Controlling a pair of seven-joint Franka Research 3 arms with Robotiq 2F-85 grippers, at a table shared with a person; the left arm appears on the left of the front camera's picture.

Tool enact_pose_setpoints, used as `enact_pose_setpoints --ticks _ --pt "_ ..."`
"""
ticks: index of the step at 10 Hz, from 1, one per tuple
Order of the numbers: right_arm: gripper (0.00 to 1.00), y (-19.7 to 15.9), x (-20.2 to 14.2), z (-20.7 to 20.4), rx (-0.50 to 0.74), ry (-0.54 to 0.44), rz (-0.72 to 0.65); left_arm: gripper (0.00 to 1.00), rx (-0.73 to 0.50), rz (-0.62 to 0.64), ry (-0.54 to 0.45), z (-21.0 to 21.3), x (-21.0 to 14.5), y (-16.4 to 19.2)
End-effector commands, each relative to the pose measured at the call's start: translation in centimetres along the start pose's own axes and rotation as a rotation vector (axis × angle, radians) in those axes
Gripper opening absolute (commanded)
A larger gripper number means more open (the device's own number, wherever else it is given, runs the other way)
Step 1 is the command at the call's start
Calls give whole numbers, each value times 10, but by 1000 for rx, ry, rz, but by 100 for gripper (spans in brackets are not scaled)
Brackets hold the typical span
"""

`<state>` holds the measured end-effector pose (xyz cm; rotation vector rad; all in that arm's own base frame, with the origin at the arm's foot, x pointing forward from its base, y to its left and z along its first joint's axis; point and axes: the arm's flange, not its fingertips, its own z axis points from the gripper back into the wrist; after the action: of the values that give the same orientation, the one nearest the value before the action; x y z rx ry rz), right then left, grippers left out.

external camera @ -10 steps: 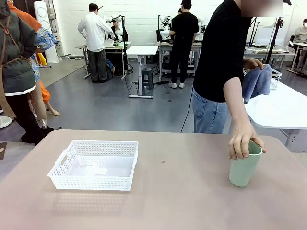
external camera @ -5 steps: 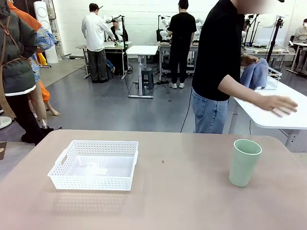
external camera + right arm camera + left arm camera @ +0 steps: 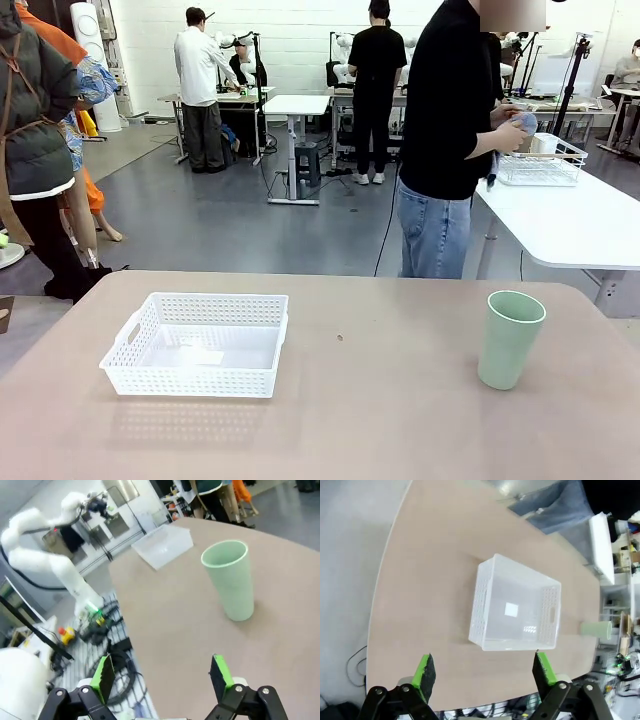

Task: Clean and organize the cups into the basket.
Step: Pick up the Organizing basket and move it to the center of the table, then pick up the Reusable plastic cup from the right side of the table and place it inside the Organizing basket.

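You are looking across a tan table (image 3: 380,400). Beyond its far edge a person (image 3: 450,130) is standing turned toward a white side table, holding a blue cloth. The white basket (image 3: 190,382) is sitting on the table's left part. The mint green cup (image 3: 510,340) is standing upright at the right, well apart from the basket. Your left gripper (image 3: 483,660) is hanging high off to the side of the basket, fingers spread and grasping nothing; your right gripper (image 3: 161,664) is hanging released near the cup.
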<state>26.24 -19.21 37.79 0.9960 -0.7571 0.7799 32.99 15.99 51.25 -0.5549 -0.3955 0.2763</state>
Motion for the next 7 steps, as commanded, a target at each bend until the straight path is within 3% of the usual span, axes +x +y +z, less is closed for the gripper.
enact_pose_setpoints --ticks 1,3,4,6,7 --pt "100 -25 -19 -27 -15 63 19 100 133 5 79 -21 8 -37" --pt "100 -38 -30 -49 4 111 5 100 300 4 131 -65 10 -60" --pt "100 -41 -35 -54 9 120 -3 100 341 2 111 -86 5 -68" --pt "100 -42 -37 -49 15 71 -53 100 326 3 109 -119 -16 -92" --pt "100 -41 -36 -50 18 122 -29 100 319 -19 101 -129 -28 -103"
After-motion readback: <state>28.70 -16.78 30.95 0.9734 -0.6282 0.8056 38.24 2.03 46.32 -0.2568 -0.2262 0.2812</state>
